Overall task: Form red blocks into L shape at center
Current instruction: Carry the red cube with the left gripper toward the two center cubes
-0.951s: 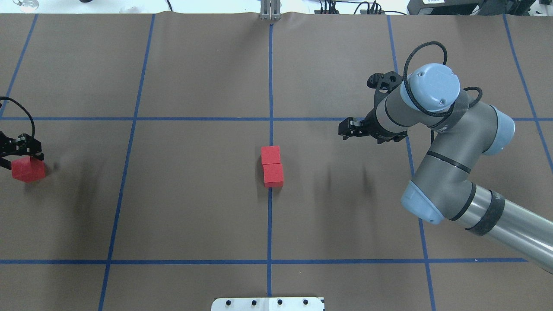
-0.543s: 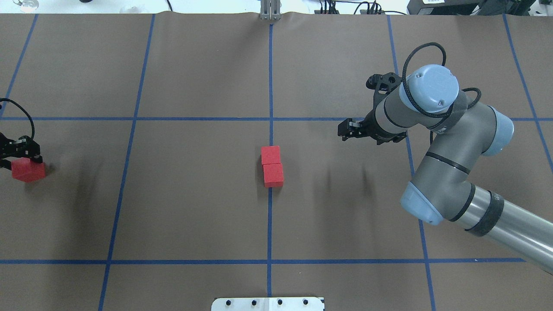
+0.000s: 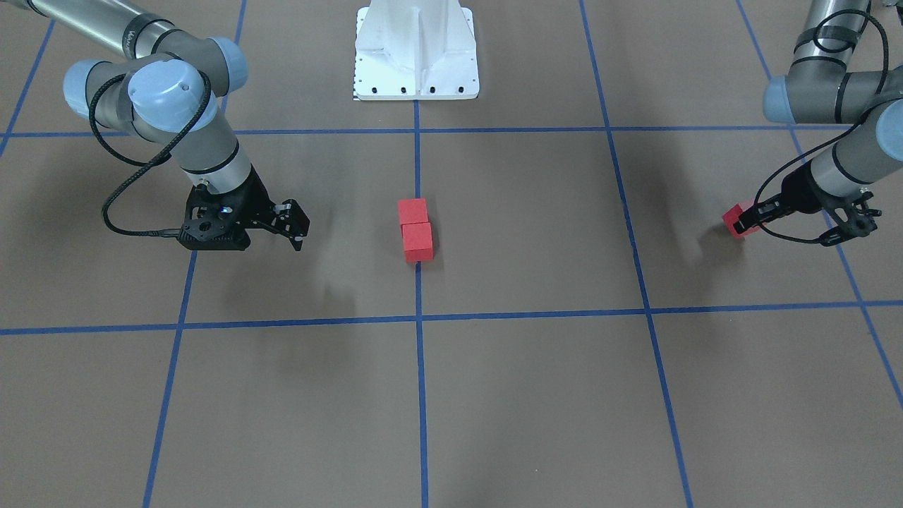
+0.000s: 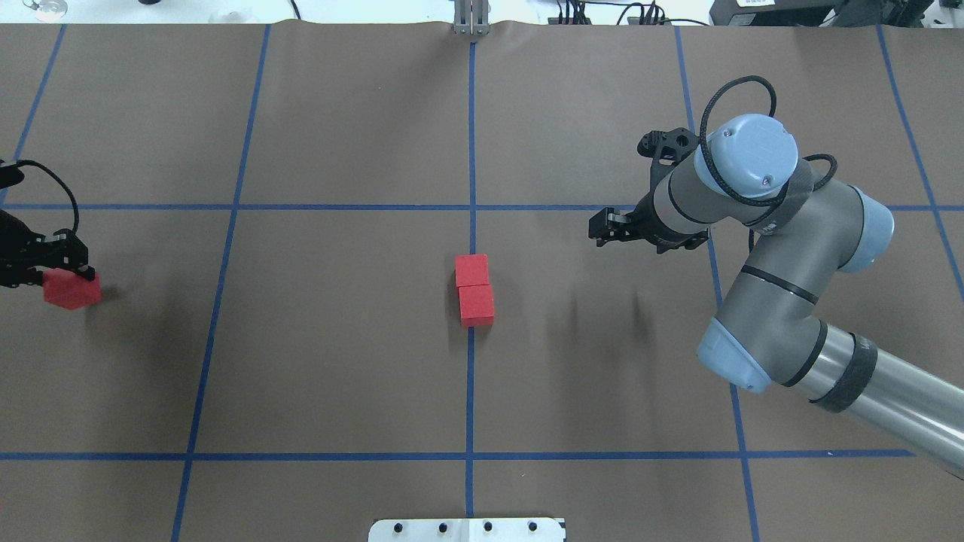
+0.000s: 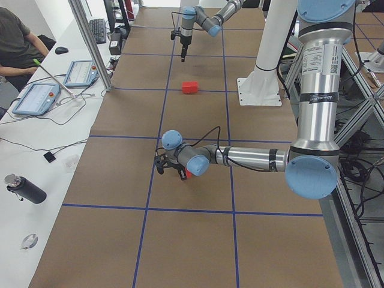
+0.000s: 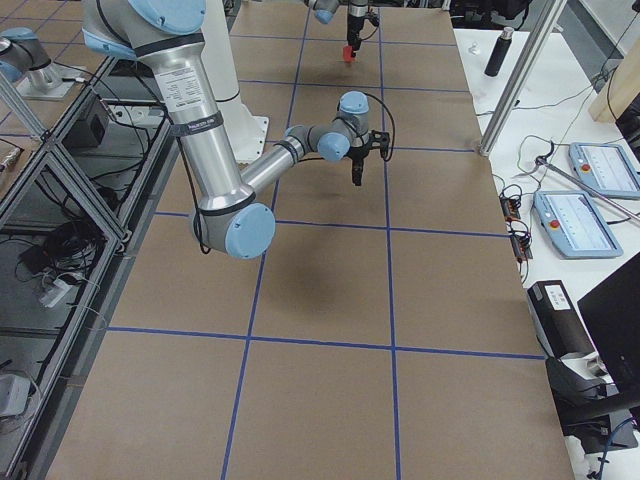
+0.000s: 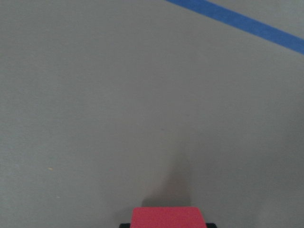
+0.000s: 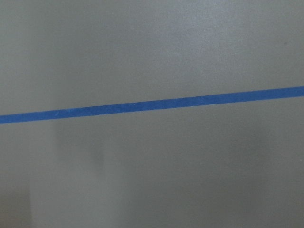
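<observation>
Brown paper point(image 3: 536, 395) marked into squares by blue tape lines point(image 3: 635, 309) covers the table, and the front-facing view shows it whole: two red blocks point(image 3: 416, 229) lie touching, one behind the other, on the middle tape line point(image 3: 417, 162) at the center point(image 3: 417, 289), below the white robot base point(image 3: 416, 49). At that view's right the left gripper point(image 3: 741, 226) pinches the third red block point(image 3: 731, 216), well apart from the pair and beyond the next tape line. At the view's left the right gripper point(image 3: 296, 226) hangs over bare paper, its fingers apart with nothing between them, nearer to the pair than the left one is. The overhead view adds that the pair is not quite flush, the block nearer the robot sitting slightly toward the robot's right, and that the held block is almost at the frame's left edge. The left-end view alone shows a seated person point(image 5: 18, 45) at a white side table point(image 5: 36, 138) with two tablets point(image 5: 36, 99) and a dark bottle point(image 5: 24, 189); in it the held block peeks out red beneath the near gripper. The right-end view shows that block only as a small red spot at the far end, under the far arm. The left wrist view has the block's face at its bottom edge with dark finger tips at either side and its shadow on the paper ahead. The right wrist view shows only paper crossed by one blue line.
</observation>
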Robot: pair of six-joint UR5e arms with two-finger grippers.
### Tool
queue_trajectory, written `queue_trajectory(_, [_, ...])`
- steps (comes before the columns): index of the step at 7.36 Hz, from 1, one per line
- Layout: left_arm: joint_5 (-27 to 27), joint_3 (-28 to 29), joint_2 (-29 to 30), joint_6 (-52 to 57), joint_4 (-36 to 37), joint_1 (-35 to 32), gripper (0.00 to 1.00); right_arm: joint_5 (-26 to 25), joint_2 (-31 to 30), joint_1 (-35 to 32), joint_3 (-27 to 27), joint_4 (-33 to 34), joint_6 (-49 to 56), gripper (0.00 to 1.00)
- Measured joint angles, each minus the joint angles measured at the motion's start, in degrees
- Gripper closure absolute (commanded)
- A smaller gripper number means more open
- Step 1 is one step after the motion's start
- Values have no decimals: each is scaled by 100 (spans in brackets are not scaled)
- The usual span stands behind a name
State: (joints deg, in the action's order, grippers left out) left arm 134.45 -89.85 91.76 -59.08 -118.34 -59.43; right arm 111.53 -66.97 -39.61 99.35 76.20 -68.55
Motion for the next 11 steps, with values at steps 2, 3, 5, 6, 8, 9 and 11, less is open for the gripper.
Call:
queue_trajectory(2, [-3,-568,700,-186,1355,-5,100,2,0,4,1,0,1,0])
queue_trajectory(3, [-17,-879,991,-615,1947,46,100,7,-3,5,1,0,13,0])
queue_trajectory(5, [-399,-1276,1323,-2748,2273,519,100,22,-17,-7,-5,0,70,0])
queue_trajectory(6, [-756,-1356,1613,-3924,2299,935,100,25,-25,-15,-11,0,88,0])
queue_trajectory(8, [-1260,-1141,2386,-5703,2320,1645,100,39,-43,-43,-19,0,105,0])
queue_trajectory(9, [-1462,-836,2818,-6451,2325,1889,100,47,-62,-65,-21,0,114,1])
queue_trajectory(11, [-1600,-265,3423,-7759,2319,2105,100,52,-101,-86,-20,0,127,0])
